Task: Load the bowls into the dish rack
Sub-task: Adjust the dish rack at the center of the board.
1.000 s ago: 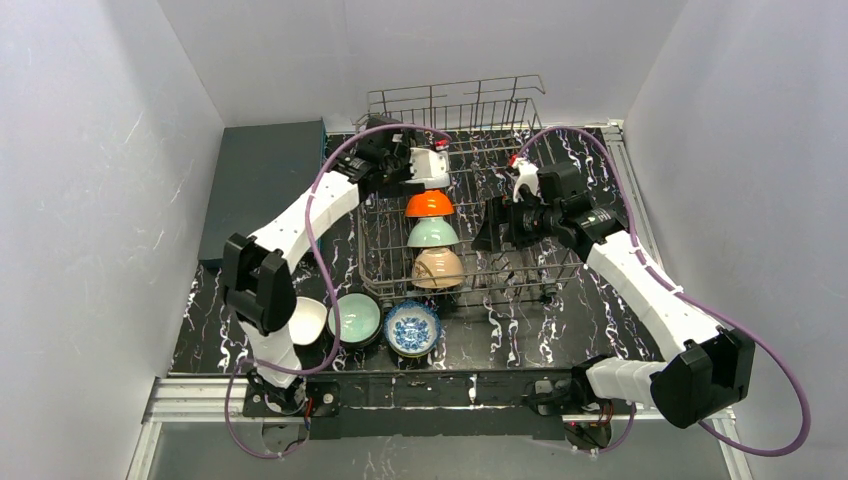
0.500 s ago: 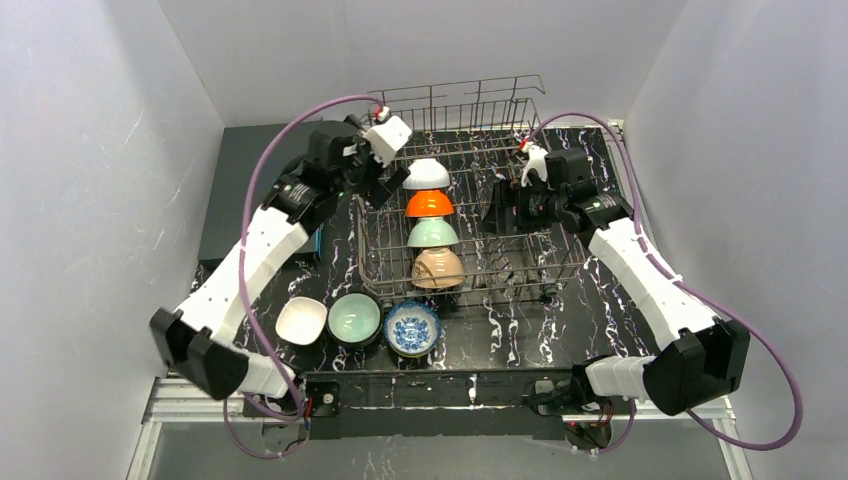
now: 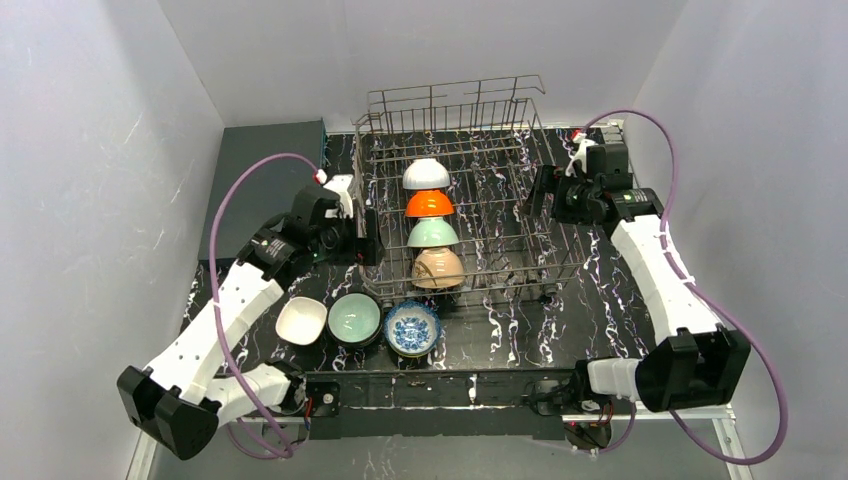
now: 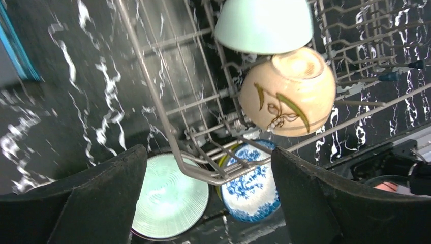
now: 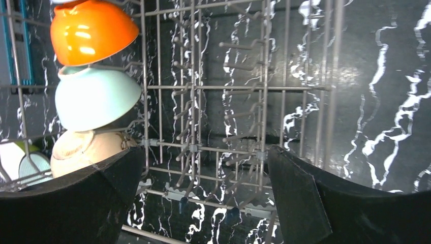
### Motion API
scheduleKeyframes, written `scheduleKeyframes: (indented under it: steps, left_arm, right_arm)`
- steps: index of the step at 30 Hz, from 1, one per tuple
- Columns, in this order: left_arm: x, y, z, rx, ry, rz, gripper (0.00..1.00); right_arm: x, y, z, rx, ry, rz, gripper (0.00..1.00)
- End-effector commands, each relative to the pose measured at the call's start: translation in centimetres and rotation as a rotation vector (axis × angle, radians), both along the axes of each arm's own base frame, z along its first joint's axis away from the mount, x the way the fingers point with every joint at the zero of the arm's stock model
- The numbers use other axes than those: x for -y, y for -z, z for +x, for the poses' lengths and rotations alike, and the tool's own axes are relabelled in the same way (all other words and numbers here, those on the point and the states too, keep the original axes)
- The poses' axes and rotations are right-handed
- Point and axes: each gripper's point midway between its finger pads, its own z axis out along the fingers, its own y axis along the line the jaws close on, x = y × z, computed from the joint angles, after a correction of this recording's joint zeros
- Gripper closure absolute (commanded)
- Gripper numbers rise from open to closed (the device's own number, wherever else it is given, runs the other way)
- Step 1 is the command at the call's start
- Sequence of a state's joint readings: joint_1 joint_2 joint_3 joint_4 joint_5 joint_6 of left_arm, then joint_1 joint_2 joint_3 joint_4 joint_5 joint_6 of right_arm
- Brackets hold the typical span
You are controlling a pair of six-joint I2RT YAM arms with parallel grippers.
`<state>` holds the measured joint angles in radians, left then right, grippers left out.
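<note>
Four racked bowls are lined up inside the dish rack; three loose bowls are seen at its 7 o'clock. Left gripper and right gripper are held open, empty.

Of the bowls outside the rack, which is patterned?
The blue-and-white bowl, rightmost in the near row; the white bowl and mint green bowl are plain.

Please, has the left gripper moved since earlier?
Yes: the left gripper drew back nearward from the white round bowl to the left side of the silver wire dish rack.
</note>
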<state>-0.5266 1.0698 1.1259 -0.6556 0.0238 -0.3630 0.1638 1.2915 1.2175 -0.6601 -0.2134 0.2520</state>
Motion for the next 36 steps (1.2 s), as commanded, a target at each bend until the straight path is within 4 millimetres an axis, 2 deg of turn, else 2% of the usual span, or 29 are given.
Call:
scheduleKeyframes:
  steps: [1,4,7,10,12,15,18,23,27,36]
  left_arm:
    - [0.7,3.1,-2.5,-0.227,-0.11,-0.095,0.12]
    - [0.8,4.8,-2.7,-0.289,-0.118,-0.075,0.17]
    - [0.3,6.1,-2.4,-0.311,-0.152,-0.027,0.25]
    - [-0.3,7.4,-1.9,-0.332,-0.189,0.019,0.35]
    - [-0.5,8.0,-1.8,-0.348,-0.195,0.042,0.42]
    - [-1.2,8.3,-1.2,-0.333,-0.213,0.077,0.54]
    - [-2.4,8.4,-0.6,-0.3,-0.248,0.125,0.69]
    - [-4.3,7.8,0.7,-0.26,-0.283,0.166,0.87]
    - [-5.4,7.5,2.0,-0.247,-0.3,0.183,0.98]
    - [-7.5,6.4,5.2,-0.203,-0.323,0.229,1.0]
  right_arm:
    - [2.7,-2.9,-0.1,0.106,0.127,-0.059,0.01]
    - [4.9,-3.0,-0.2,0.122,0.209,-0.14,0.01]
    - [6.9,-2.3,-0.6,0.111,0.26,-0.236,0.01]
    - [8.6,-0.8,-1.2,0.06,0.3,-0.326,0.01]
    - [8.8,0.8,-1.7,0.009,0.294,-0.344,0.01]
    - [7.8,3.0,-2.4,-0.071,0.244,-0.306,0.01]
    - [5.9,4.4,-2.9,-0.122,0.168,-0.222,0.01]
    - [3.0,4.1,-3.2,-0.109,0.075,-0.084,0.06]
    - [1.1,3.7,-3.5,-0.102,0.016,0.02,0.15]
    - [-0.9,3.6,-4.1,-0.119,-0.049,0.123,0.42]
